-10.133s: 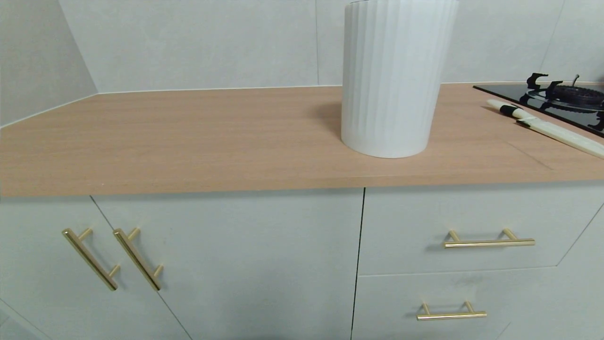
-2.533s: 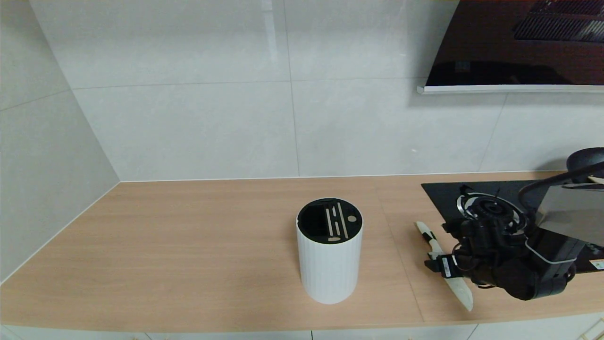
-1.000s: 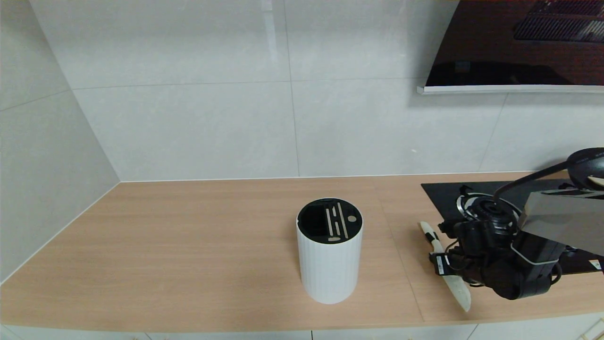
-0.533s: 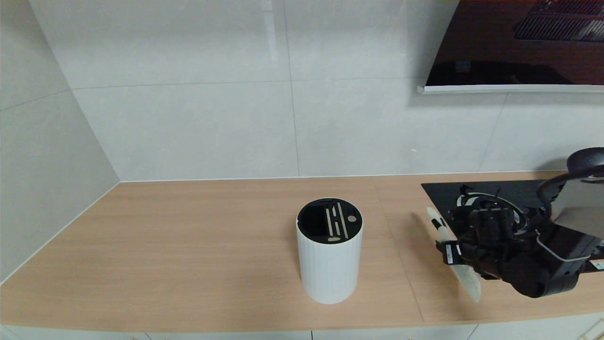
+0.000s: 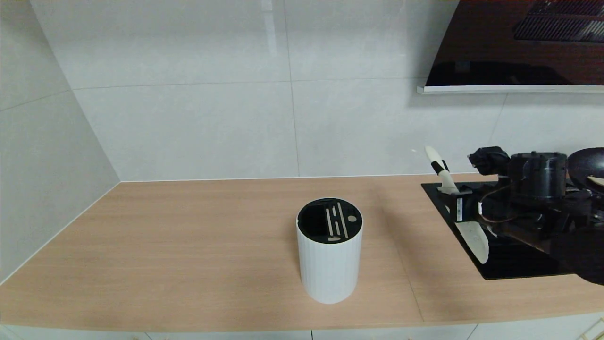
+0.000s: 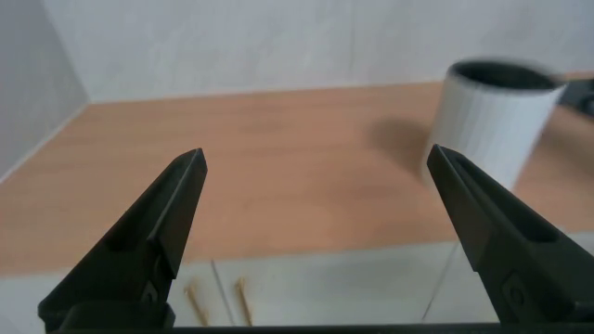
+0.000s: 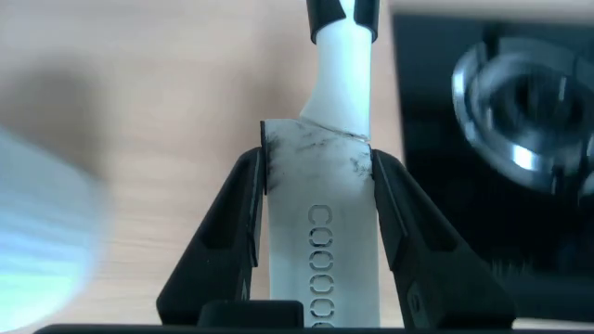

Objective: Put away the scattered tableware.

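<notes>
Wooden counter [image 5: 188, 245], white holder [image 5: 329, 257], right tool [image 7: 318, 232] gripping knife [image 5: 473, 237], left tool [image 6: 316, 162] spread wide

R arm [image 5: 538, 179] blk, w/ cables; blk tapered fingers [image 6: 139, 250].

— What colour is the knife block [image 5: 329, 264]?
— White with vertical ribs, black top.
— And the knife [image 5: 473, 237]?
— Cream, black band on the handle, grey smudges on the blade. The desk [image 5: 188, 245] is pale wood-grain.

My head cam looks down and forward over the counter [image 5: 188, 245], holder [image 5: 329, 250] mid-frame. Left wrist cam sits low at the counter's edge, sharing that holder. Right wrist cam's super close on the knife [image 7: 323, 241].
</notes>
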Motion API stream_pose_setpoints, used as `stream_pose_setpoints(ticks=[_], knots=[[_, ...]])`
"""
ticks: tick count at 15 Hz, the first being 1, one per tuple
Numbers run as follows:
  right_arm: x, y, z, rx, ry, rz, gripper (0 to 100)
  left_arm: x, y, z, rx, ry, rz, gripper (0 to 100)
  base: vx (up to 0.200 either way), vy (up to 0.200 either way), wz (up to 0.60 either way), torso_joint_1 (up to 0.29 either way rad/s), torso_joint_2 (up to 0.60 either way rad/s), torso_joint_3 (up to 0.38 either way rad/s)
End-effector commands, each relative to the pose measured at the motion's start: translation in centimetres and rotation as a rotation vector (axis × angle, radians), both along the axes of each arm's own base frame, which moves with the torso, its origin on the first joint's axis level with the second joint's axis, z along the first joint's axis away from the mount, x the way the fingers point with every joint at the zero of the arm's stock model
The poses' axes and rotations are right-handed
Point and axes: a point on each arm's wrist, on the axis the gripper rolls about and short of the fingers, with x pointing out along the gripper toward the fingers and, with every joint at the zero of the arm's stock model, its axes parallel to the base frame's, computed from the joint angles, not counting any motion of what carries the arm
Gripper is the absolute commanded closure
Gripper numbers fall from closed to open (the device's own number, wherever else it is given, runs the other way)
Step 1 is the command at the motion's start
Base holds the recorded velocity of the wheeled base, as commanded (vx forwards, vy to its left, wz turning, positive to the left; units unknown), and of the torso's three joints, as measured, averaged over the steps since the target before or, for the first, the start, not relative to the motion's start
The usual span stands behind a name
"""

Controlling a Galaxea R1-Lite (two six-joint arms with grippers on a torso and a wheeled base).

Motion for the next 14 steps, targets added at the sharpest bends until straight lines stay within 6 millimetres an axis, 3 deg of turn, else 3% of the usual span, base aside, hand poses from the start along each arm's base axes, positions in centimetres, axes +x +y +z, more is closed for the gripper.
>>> stream_pose_setpoints(ticks=[1,3,5,6,7,8,9,11,14], knots=[[-3.0,2.7,7.5,0.057,-0.158,0.113,100,8.0,-0.5,9.4,0.019,0.182,-0.133,0,0.0,0.0,0.0,0.0,0.0,0.0],[-4.3,4.8,9.2,0.073,-0.177,0.196,100,13.1,-1.1,11.9,0.015,0.21,-0.185,0,0.0,0.0,0.0,0.0,0.0,0.0],[-6.0,6.7,9.4,0.085,-0.181,0.27,100,17.1,-3.2,11.7,-0.024,0.241,-0.306,0,0.0,0.0,0.0,0.0,0.0,0.0],[-6.5,7.3,9.1,0.087,-0.169,0.291,100,18.1,-4.4,11.3,-0.055,0.258,-0.36,0,0.0,0.0,0.0,0.0,0.0,0.0],[-7.5,8.5,8.2,0.112,-0.125,0.334,100,19.3,-6.9,10.9,-0.132,0.273,-0.472,0,0.0,0.0,0.0,0.0,0.0,0.0],[-7.9,9.1,8.1,0.113,-0.121,0.358,100,19.6,-7.5,10.9,-0.164,0.269,-0.497,0,0.0,0.0,0.0,0.0,0.0,0.0],[-8.9,10.9,7.5,0.125,-0.095,0.426,100,20.7,-9.5,10.8,-0.282,0.275,-0.566,0,0.0,0.0,0.0,0.0,0.0,0.0],[-9.5,13.3,6.0,0.108,-0.044,0.463,100,22.0,-12.7,8.9,-0.316,0.332,-0.672,0,0.0,0.0,0.0,0.0,0.0,0.0],[-9.6,14.8,4.7,0.111,-0.003,0.469,100,24.0,-15.0,7.0,-0.326,0.372,-0.719,0,0.0,0.0,0.0,0.0,0.0,0.0]])
